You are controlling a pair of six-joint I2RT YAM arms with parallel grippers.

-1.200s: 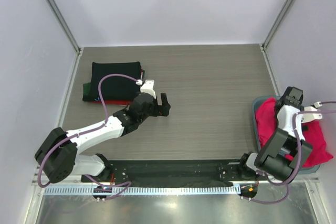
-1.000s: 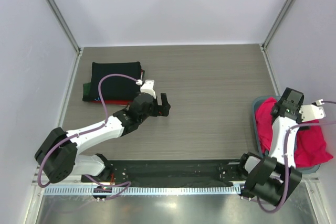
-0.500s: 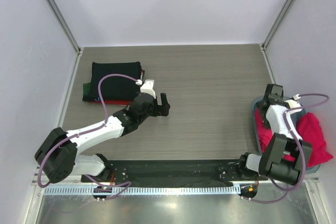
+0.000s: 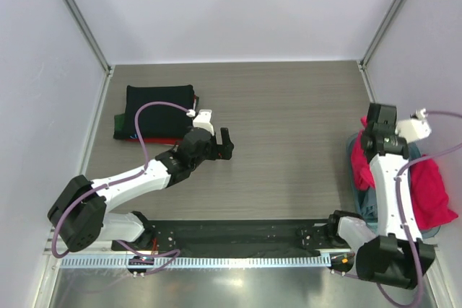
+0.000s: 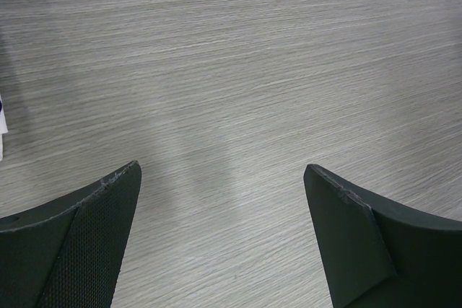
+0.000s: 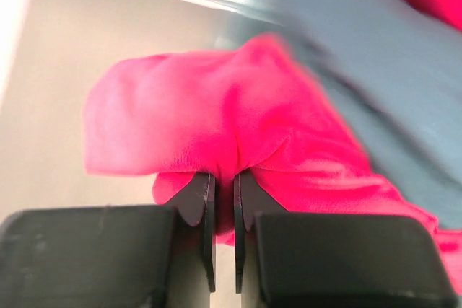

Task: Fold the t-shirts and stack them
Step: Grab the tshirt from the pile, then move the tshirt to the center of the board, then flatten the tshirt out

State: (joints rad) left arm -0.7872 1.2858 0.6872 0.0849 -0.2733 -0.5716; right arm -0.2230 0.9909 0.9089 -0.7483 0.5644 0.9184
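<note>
A bright pinkish-red t-shirt (image 4: 429,189) lies crumpled in a grey-blue bin (image 4: 351,178) at the table's right edge. My right gripper (image 4: 364,151) is over the shirt's left end, shut on a fold of that shirt (image 6: 216,128), which bunches round both fingertips (image 6: 206,191). A folded stack sits at the back left, with a black t-shirt (image 4: 159,102) on top and a dark red one (image 4: 162,140) under it. My left gripper (image 4: 216,135) hovers just right of the stack, open and empty (image 5: 222,171) over bare wood.
The grey-blue bin (image 6: 375,63) fills the upper right of the right wrist view, blurred. A metal frame post (image 4: 382,23) and pale walls close in the table. A black mat (image 4: 231,236) lies along the near edge between the arm bases.
My right gripper moved to the left end of the pinkish-red t-shirt and shut on a fold, pulling it up and left. The left arm stayed still.
</note>
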